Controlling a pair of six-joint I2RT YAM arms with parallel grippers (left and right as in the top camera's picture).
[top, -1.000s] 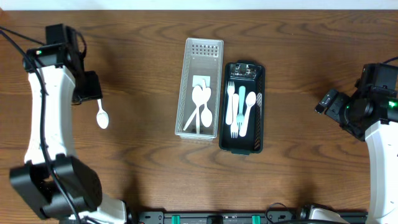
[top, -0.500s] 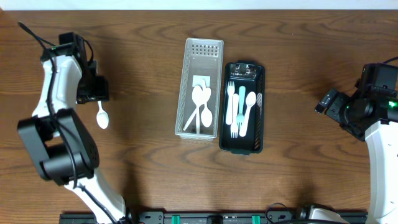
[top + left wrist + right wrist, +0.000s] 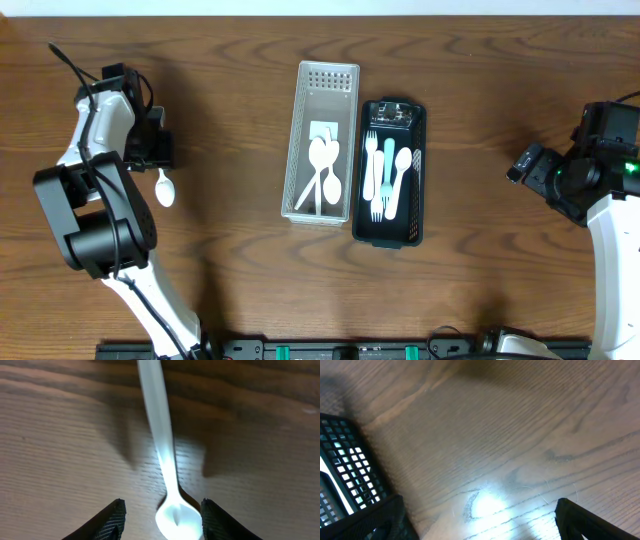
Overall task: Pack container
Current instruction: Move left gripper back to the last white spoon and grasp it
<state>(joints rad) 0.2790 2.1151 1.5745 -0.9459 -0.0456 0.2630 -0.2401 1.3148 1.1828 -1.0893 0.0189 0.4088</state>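
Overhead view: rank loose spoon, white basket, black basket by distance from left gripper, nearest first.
1. Loose spoon, just below the left gripper, table's left side.
2. White basket, table centre.
3. Black basket, right of the white one.

The overhead view looks straight down from high up, taking in the whole table (image 3: 230, 60); the left wrist view sits close above the wood, facing past the left fingers (image 3: 107, 520) at its bottom edge onto a white spoon (image 3: 165, 455), seen overhead at centre left; the right wrist view, from higher up, shows the right fingers (image 3: 375, 520) in its lower corners and a black basket (image 3: 342, 465) at its left edge, central overhead.
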